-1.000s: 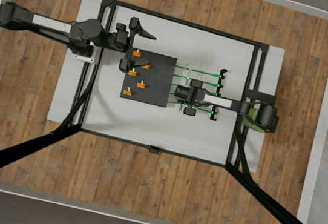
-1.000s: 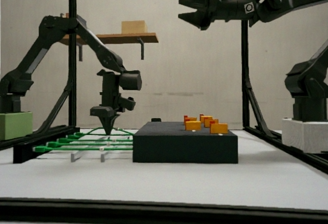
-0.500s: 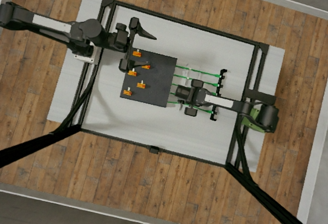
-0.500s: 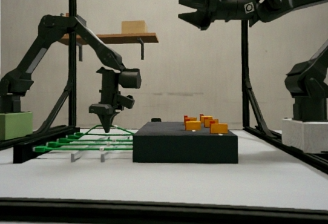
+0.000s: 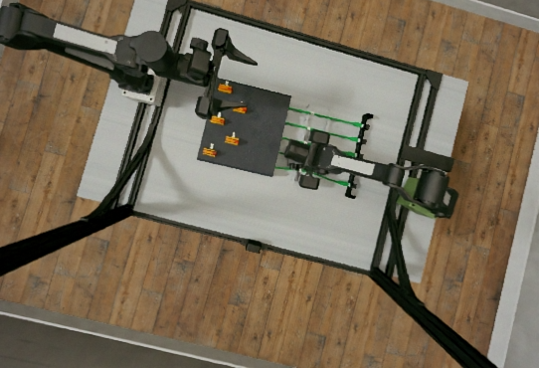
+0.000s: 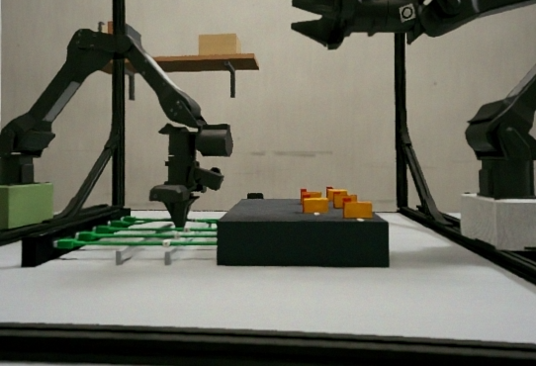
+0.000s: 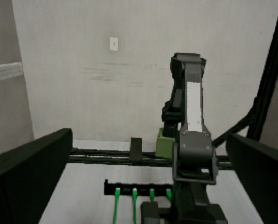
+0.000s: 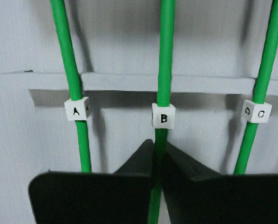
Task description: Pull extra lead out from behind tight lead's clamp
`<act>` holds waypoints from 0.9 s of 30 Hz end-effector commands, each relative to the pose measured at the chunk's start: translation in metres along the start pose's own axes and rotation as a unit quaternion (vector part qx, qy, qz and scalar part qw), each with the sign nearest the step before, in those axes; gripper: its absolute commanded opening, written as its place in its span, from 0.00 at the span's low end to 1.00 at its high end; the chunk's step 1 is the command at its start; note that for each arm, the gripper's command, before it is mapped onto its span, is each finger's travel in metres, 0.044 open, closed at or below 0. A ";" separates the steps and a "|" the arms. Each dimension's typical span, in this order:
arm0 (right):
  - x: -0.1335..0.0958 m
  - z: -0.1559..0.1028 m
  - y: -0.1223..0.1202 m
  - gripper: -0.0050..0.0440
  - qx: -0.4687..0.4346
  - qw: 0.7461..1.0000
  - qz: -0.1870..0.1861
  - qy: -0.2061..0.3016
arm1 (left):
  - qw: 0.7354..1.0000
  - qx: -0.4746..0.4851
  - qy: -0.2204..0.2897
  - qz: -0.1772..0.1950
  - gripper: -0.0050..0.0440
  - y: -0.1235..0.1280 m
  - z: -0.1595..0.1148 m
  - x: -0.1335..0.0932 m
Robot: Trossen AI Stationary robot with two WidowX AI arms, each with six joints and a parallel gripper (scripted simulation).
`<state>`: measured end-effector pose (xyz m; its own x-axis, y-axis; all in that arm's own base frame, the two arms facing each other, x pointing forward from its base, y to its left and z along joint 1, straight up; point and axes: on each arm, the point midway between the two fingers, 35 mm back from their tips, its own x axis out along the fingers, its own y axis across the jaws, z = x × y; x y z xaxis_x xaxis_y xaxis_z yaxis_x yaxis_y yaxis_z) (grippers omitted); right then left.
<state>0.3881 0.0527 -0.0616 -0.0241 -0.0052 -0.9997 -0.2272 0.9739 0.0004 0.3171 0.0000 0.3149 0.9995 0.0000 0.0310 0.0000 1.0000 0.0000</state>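
Several green leads run from a black block to a black plug rail. In the right wrist view, leads A, B and C carry white letter tags and pass over a pale clamp bar. My right gripper is shut on lead B just below its tag; it also shows in the side view, pointing straight down. Several orange handles stand on the block. My left gripper is open and empty, held high above the handles.
Black frame posts stand around the white mat. A wooden shelf with a box hangs on the back wall. The right arm's base sits on a green block, the left arm's on a white one.
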 end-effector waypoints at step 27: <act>-0.044 0.005 -0.001 0.53 0.000 1.000 -0.003 -0.029 | 1.000 0.000 -0.009 0.000 1.00 0.000 0.008 -0.001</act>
<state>0.3863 0.0525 -0.0344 -0.0028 -0.0022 -1.0000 -0.2272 0.9738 -0.0015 0.3171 0.0000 0.3149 0.9995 0.0000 0.0309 0.0000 1.0000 0.0000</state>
